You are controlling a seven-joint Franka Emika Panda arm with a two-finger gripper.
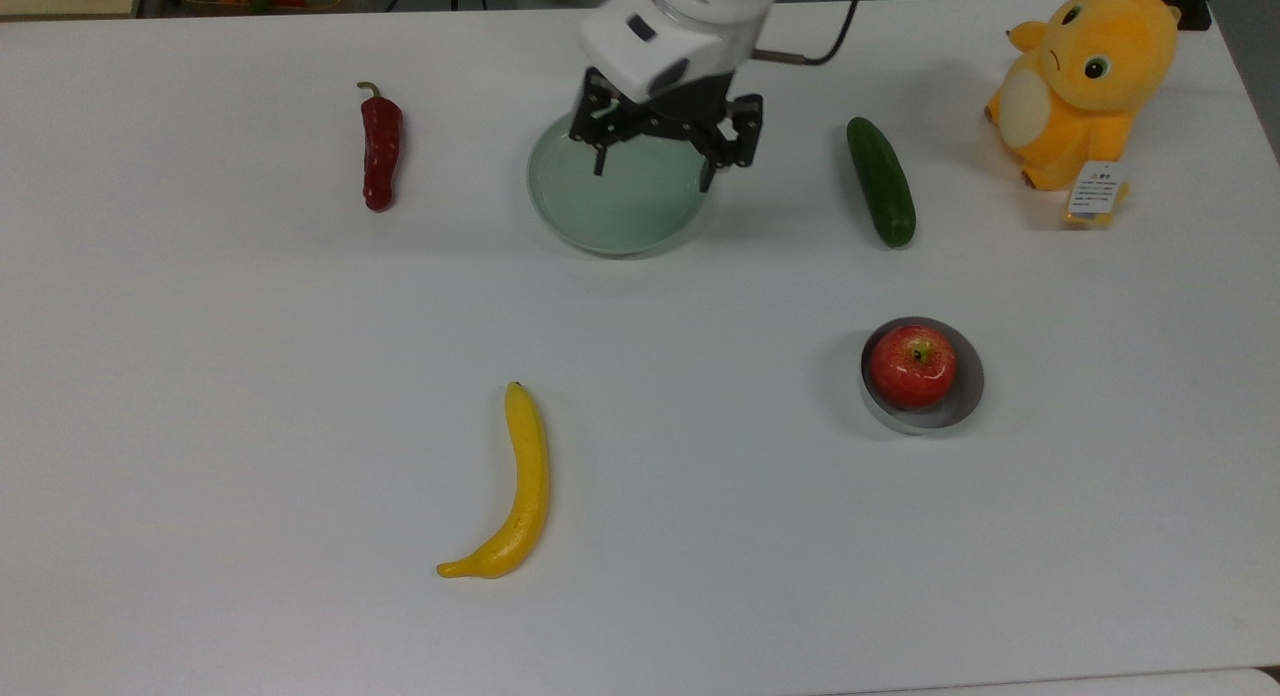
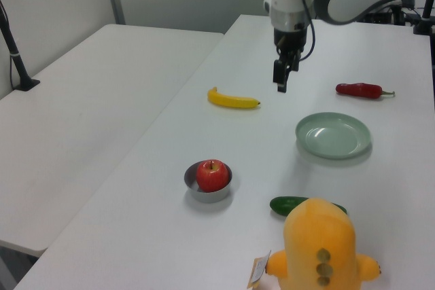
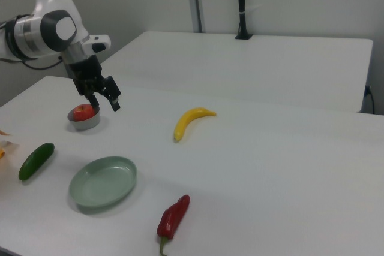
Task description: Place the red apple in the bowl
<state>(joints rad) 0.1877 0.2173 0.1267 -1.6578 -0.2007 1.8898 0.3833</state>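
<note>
Nearest the bottom edge of the top view lies a banana (image 1: 510, 496), long, smooth and curved, matte yellow with a dark tip, flat on the white table (image 1: 200, 426). The table's surface is plain and faintly glossy — a second white table (image 2: 81, 106) stands alongside it in the left view, with pale walls and a dark post behind.

Further up, toward the top view's right, the bowl (image 1: 964, 401) is a small round grey metal dish with low straight walls. The red apple (image 1: 911, 365) sits inside it, round and glossy with yellowish speckling, its stem dimple upward, filling most of the bowl.

Beyond that come a dark green cucumber (image 1: 881, 180), smooth and cylindrical, and a pale green plate (image 1: 610, 216), shallow and round with ridged inner rings, holding nothing. A wrinkled dark red chili pepper (image 1: 380, 151) with a green stem lies well apart at the top view's left. At the far right corner sits a fuzzy orange plush toy (image 1: 1085, 76) with a paper tag.

The gripper (image 1: 652, 174) — black linkages under a white wrist — hangs above the plate's far rim, its fingers spread apart and holding nothing, well away from the apple.
</note>
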